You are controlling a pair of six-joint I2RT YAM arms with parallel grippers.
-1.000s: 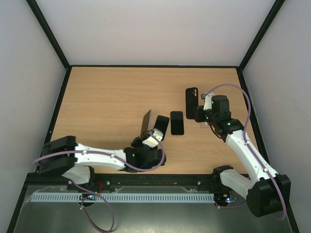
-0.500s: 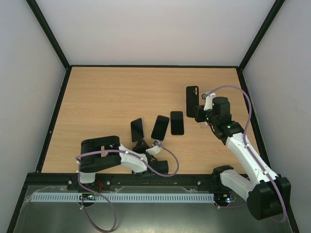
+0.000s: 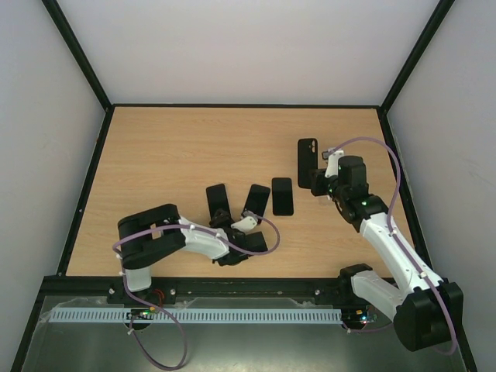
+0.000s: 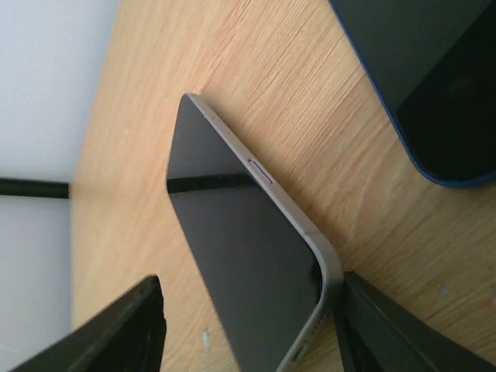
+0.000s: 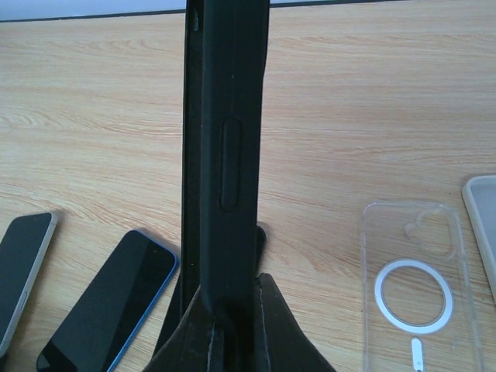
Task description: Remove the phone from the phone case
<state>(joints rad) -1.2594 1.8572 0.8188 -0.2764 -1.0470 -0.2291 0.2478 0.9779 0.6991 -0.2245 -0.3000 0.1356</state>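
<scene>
The matte black phone case (image 3: 307,157) stands upright off the table at the right, its camera opening at the top. My right gripper (image 3: 319,183) is shut on its lower end. In the right wrist view the phone case (image 5: 226,139) is edge-on, rising from my right gripper (image 5: 229,325). A silver-edged phone (image 3: 218,203) lies flat, screen up, left of centre. My left gripper (image 3: 228,227) is open at its near end. In the left wrist view the phone (image 4: 240,256) lies between the spread fingers of my left gripper (image 4: 249,294), and the right fingertip (image 4: 380,325) is against its corner.
Two more phones lie flat beside the first: a blue-edged phone (image 3: 256,203) (image 4: 434,85) and a black phone (image 3: 282,196). A clear case with a white ring (image 5: 411,298) lies right of the held case, and another pale case (image 5: 482,225) shows at the frame's edge.
My left gripper carried the tilted phone down to the left, laid it flat on the table and opened. The right gripper and the case have stayed still.
</scene>
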